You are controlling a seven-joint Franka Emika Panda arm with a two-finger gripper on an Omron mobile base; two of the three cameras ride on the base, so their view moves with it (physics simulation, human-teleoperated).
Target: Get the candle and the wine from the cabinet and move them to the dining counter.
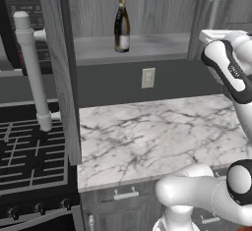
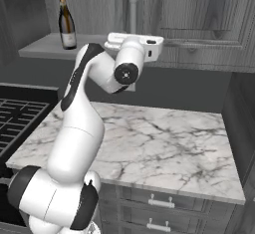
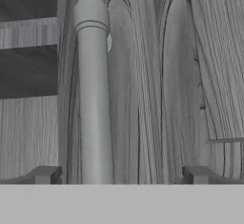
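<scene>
My two-finger dark gripper spread wide, empty; pale tubular door handle at 11 o'clock; tall dark wine bottle alone on open grey cabinet shelf.

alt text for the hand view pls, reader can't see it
Close-up of a pale tubular door handle running top to bottom on the dark grey wood-grain cabinet door, seen from the open gripper. Its two dark fingertips rise at the bottom, and the handle stands between them, nearer the left tip, not touched.
</scene>
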